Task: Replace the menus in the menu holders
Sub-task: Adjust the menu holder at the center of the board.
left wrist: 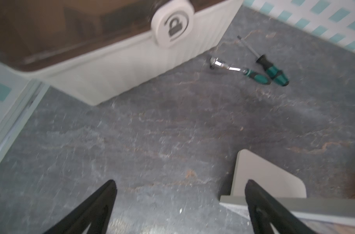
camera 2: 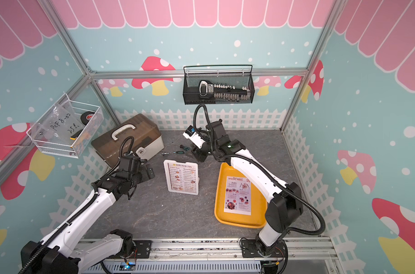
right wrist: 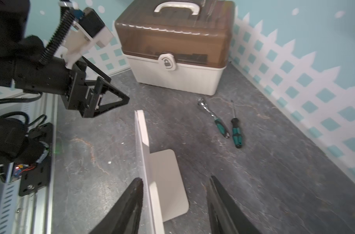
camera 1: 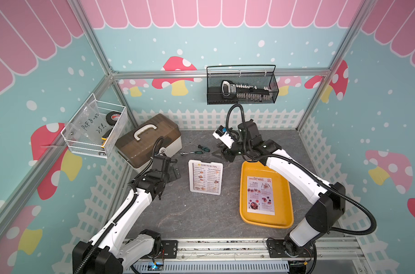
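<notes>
The grey table [camera 1: 201, 220] carried everything, and the menu holder [camera 1: 191, 178] stood upright near its middle, face toward the arm bases. The brown-lidded toolbox [camera 1: 149, 140] sat behind the holder on the left arm's side, well apart from it. The yellow tray [camera 1: 283, 204] lay flat on the holder's other side, near but not touching. The "DIM SUM INN" menu [camera 1: 206, 176] sat inside the holder; the "SPECIAL MENU" sheet [camera 1: 260, 195] lay loose in the tray.

The left gripper [left wrist: 180, 181] hovered just beside the holder's left edge, jaws spread wide and empty. The right gripper [right wrist: 175, 178] hung behind the holder's right rear corner, its fingers apart with nothing clamped between them.

A ratchet [camera 1: 190, 153] and a screwdriver [camera 1: 203, 148], both green-handled, lay side by side behind the holder.
</notes>
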`<state>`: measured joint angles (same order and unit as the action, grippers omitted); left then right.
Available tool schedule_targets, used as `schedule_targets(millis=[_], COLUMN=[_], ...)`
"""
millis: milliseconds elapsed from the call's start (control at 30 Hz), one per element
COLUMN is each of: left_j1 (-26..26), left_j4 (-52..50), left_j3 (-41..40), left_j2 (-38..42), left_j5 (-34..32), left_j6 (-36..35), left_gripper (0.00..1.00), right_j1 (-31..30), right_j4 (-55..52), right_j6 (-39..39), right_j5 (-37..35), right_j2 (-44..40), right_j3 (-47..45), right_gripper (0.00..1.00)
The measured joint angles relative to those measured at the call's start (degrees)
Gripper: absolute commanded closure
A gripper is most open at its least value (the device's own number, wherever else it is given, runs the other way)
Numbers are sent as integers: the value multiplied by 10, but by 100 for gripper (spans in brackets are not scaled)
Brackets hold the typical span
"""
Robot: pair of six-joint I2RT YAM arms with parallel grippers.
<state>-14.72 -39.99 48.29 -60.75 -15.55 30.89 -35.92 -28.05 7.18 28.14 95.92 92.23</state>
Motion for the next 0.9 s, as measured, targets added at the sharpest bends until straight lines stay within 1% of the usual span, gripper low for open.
schedule_targets(millis=[100,300,367,600,900], left_j1=[0,5,10,15,19], left_j4=[-30,-48,-50,-54,-54], left_j3=[-1,-1,0,26,35], left_j2=[1,2,1,-4,-6], left_j5=[1,6,8,8,5], left_j6=[15,19,19,13,2], left_gripper=[0,0,0,1,0], right_j1=[-18,-31,-33,-36,-40], right_j4=[-35,-85,-94,-113,-127], right_j6=[3,6,7,10,12], right_j5=[6,6,3,2,3], right_j2=[40,80,88,96,112], right_j3=[38,64,72,80,90], right_gripper=[57,62,65,74,78])
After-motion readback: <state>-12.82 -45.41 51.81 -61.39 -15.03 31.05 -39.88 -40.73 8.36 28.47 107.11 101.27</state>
